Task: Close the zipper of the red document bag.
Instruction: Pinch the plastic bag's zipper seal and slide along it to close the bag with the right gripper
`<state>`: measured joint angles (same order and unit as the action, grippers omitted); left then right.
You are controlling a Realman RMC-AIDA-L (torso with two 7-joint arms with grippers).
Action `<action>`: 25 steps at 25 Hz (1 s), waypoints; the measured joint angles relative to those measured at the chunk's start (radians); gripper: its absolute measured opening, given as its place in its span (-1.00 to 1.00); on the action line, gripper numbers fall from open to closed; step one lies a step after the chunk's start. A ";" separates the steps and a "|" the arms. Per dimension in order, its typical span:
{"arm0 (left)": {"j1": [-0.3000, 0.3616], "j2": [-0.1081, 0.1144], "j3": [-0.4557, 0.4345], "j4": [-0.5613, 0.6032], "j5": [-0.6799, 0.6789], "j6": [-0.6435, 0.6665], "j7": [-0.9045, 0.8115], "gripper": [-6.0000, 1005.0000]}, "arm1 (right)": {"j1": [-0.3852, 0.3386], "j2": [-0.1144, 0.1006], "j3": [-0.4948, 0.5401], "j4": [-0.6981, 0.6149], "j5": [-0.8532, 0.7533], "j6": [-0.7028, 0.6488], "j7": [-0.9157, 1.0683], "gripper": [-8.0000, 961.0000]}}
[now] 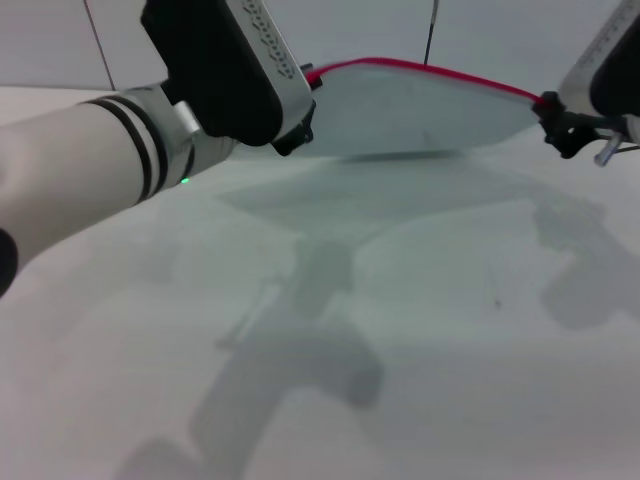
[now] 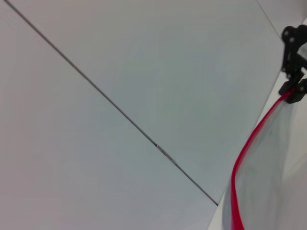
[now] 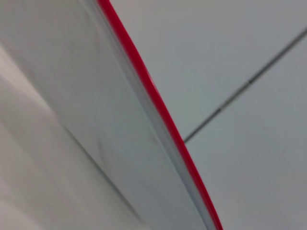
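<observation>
The red document bag [image 1: 420, 115] hangs above the table, stretched between both grippers, its pale translucent sheet facing me. The zipper [image 1: 420, 68] runs as a thin red strip along the top edge. My left gripper [image 1: 300, 120] holds the bag's left end, its fingers mostly hidden behind its black body. At the right end, my right gripper [image 1: 552, 112] is pinched on the zipper. The left wrist view shows the red zipper [image 2: 249, 141] curving up to the right gripper [image 2: 292, 88]. In the right wrist view the zipper [image 3: 158, 110] borders the bag [image 3: 96, 105]. No slider can be made out.
The white table [image 1: 400, 350] lies below the bag and carries the shadows of the bag and arms. A pale wall with thin dark seams [image 2: 120, 110] stands behind. My left forearm [image 1: 90, 170] fills the left foreground.
</observation>
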<state>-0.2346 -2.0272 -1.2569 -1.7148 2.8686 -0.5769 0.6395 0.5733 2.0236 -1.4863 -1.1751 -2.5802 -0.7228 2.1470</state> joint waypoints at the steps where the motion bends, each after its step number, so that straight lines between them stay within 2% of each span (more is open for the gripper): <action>1: 0.000 0.000 0.000 0.000 0.000 0.000 0.000 -0.88 | 0.000 0.000 0.010 0.007 0.000 0.001 -0.002 -0.78; 9: 0.022 -0.001 -0.020 -0.020 0.000 0.000 0.018 -0.88 | -0.002 0.000 0.021 0.016 -0.001 0.016 -0.006 -0.76; 21: 0.019 -0.002 -0.030 -0.017 0.000 0.000 0.024 -0.88 | -0.006 0.000 0.021 0.008 -0.002 0.027 -0.007 -0.72; 25: 0.012 -0.004 -0.051 -0.005 0.001 0.013 0.031 -0.88 | -0.033 0.004 0.020 -0.026 0.001 0.066 -0.002 -0.71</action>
<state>-0.2228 -2.0307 -1.3079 -1.7196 2.8698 -0.5638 0.6707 0.5401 2.0277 -1.4664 -1.2010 -2.5796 -0.6567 2.1449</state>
